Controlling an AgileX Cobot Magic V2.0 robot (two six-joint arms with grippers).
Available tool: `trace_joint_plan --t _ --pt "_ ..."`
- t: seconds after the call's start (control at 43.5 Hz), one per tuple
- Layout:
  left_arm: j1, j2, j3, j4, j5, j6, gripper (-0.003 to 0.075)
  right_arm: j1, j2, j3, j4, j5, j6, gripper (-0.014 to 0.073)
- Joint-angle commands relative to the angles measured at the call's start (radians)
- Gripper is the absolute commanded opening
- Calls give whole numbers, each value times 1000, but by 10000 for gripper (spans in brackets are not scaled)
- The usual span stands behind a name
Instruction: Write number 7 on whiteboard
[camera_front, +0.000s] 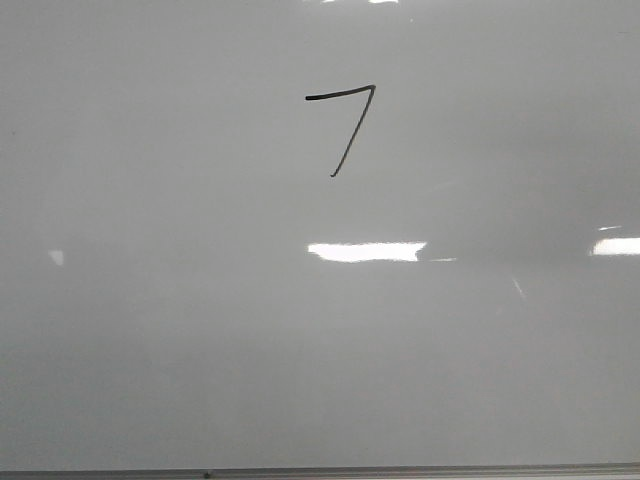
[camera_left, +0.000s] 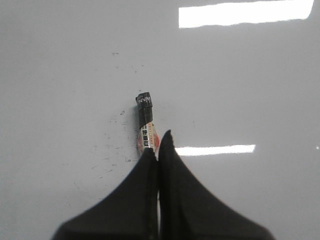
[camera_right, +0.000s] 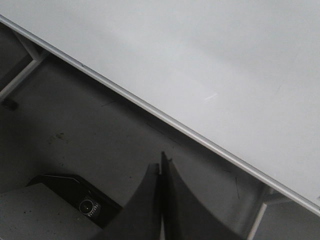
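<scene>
We see a large glossy pale grey-white whiteboard (camera_front: 150, 330) filling the front view, with a thin metal edge along its bottom and bright rectangular light reflections across its middle. A small thin black hand-drawn number 7 (camera_front: 345, 125) sits in the upper middle of the board, its slightly wavy top stroke joined to a slanting downstroke. Neither arm shows in the front view. In the left wrist view, the left hand (camera_left: 159, 145) has its dark fingers pressed close around a marker pen (camera_left: 145, 120) with a black tip end and a white printed label; most of the pen's barrel is hidden between the fingers, and its label text is too small to read. Faint dark specks mark the board near the pen. In the right wrist view, the right hand (camera_right: 161, 167) has its fingers pressed together with nothing between them, below the board's metal edge, above a dark floor. A dark object with a round lens-like part (camera_right: 89, 205) lies nearby, partly cut off; we cannot tell what it is.
</scene>
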Motion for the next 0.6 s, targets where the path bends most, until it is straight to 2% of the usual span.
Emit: trace_joint_plan --t 0.0,0.069,0.345,0.414,0.575 --pt "-6 -13 14 -7 -84 -10 -20 -36 -31 -5 -1 -70 0 -67" --pt "-6 -13 14 -7 -84 -10 -20 -108 -76 32 -11 -122 0 -67" --pt "-6 -13 14 -7 -84 -10 -20 -458 -357 377 -11 -634 0 -67" --pt "-6 -13 14 -7 -84 -10 -21 -514 -407 473 -10 -739 0 -67" --pt "-6 -13 14 -7 -84 -10 -20 -552 -474 651 -9 -921 0 -67"
